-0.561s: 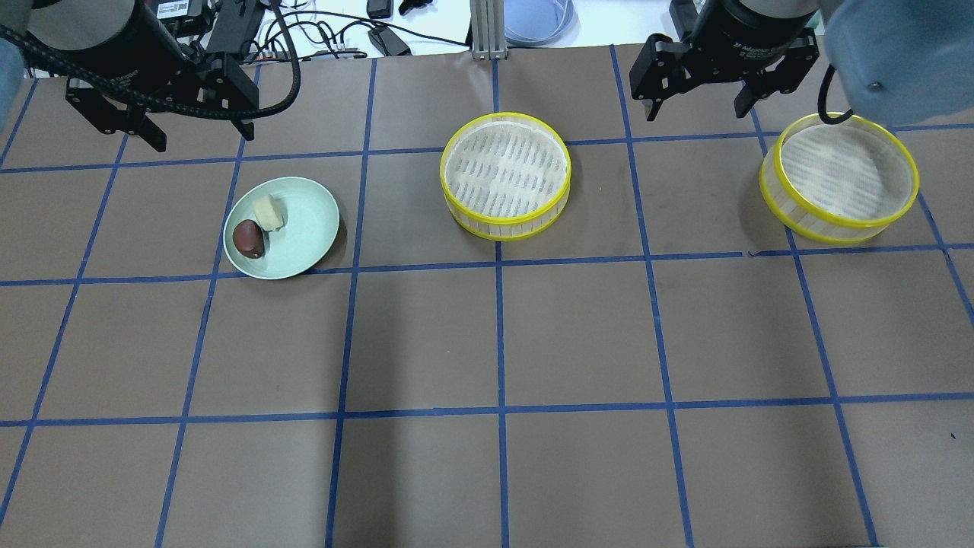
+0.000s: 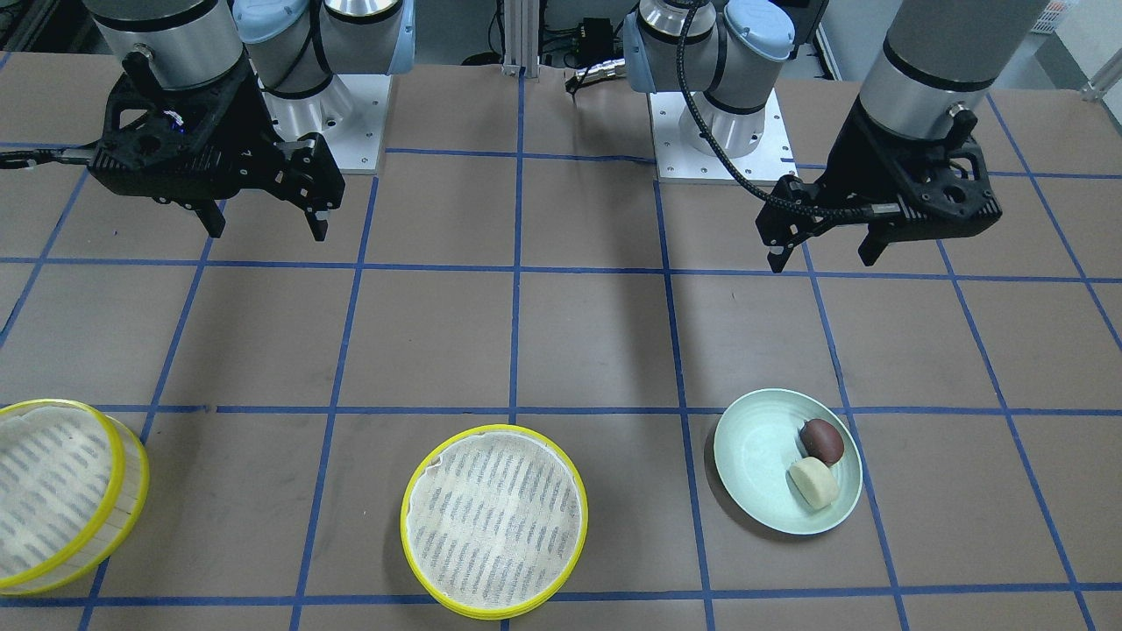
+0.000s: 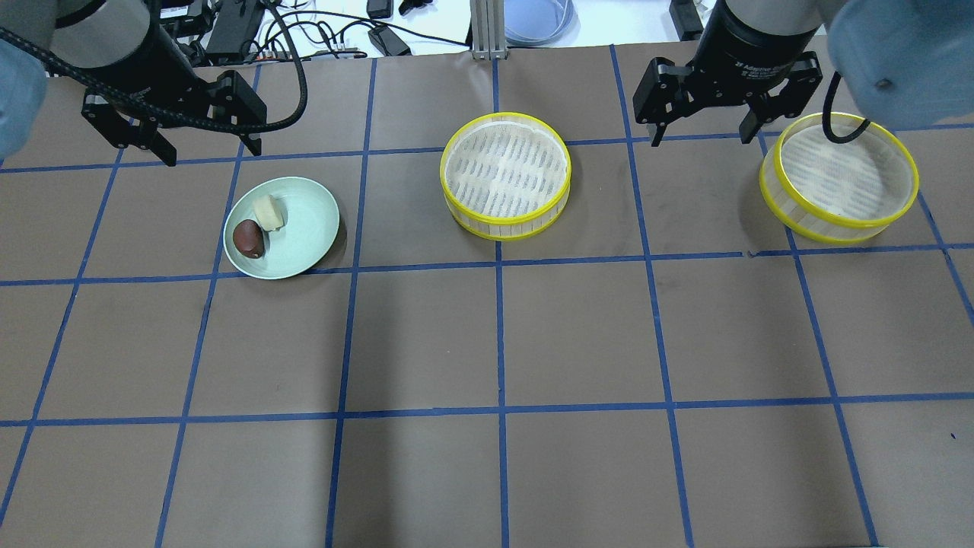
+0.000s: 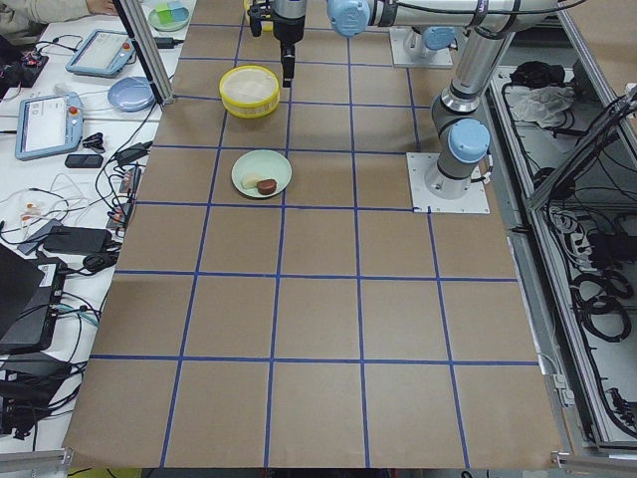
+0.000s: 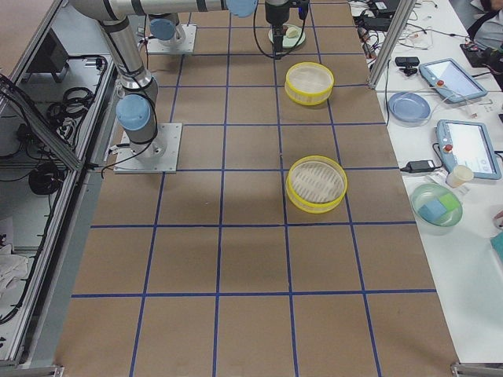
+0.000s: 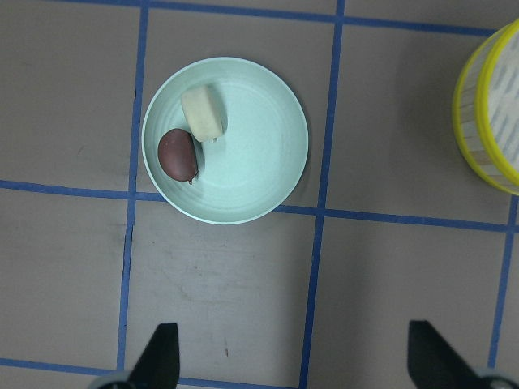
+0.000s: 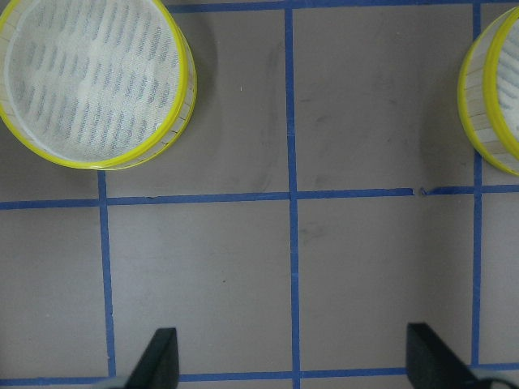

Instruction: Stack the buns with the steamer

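Note:
A dark reddish-brown bun (image 3: 248, 238) and a pale cream bun (image 3: 268, 212) lie side by side on a mint-green plate (image 3: 308, 228); both also show in the left wrist view, brown (image 6: 178, 154) and cream (image 6: 203, 113). One steamer tier (image 3: 505, 175) stands mid-table, and a second steamer tier (image 3: 838, 176) stands at the right. Both tiers hold nothing. My left gripper (image 3: 213, 152) is open and empty, hovering just beyond the plate. My right gripper (image 3: 702, 138) is open and empty, between the two tiers and beyond them.
Brown table cover with a blue tape grid (image 3: 500, 335). The arm bases (image 2: 719, 131) stand on the robot's side of the table. A side bench with tablets, cables and a bowl (image 5: 436, 206) runs along the far edge.
Both grippers have shifted a little lower in the overhead view, the left toward the plate, the right toward the gap between the tiers. Buns, plate and tiers have not moved.

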`<state>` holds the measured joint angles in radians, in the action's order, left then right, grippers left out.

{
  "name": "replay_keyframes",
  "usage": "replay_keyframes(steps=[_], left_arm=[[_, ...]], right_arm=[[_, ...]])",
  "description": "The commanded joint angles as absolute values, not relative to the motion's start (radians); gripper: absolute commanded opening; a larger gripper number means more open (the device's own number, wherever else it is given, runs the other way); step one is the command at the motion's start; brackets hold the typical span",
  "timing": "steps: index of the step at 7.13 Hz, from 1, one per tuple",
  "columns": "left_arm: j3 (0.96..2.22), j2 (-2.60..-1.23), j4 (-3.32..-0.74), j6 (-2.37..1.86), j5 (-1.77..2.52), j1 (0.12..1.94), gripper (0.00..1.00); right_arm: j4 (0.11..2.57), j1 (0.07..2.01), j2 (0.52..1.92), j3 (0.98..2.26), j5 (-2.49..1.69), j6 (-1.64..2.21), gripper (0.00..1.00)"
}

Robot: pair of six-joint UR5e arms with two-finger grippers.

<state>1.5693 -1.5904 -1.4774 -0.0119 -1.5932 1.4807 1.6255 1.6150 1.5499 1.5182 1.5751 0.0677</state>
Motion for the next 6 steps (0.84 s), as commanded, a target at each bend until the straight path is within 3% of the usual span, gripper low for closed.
replay_keyframes(steps=[1,3,6], left_arm=[[1.617,-1.6,-1.468,0.03,-1.595,1.468,1.0],[1.618,-1.633,-1.45,0.045,-1.6,1.441,1.0],[1.65,-1.783,-1.217,0.048,-1.594,1.361,1.0]], right_arm=[[1.729,1.602,1.542,1.519,1.577,0.069,1.0],[1.747,1.447,1.525,1.519,1.559,-0.105,1.0],[1.752,1.153,1.433,1.517,1.563,-0.314,1.0]])
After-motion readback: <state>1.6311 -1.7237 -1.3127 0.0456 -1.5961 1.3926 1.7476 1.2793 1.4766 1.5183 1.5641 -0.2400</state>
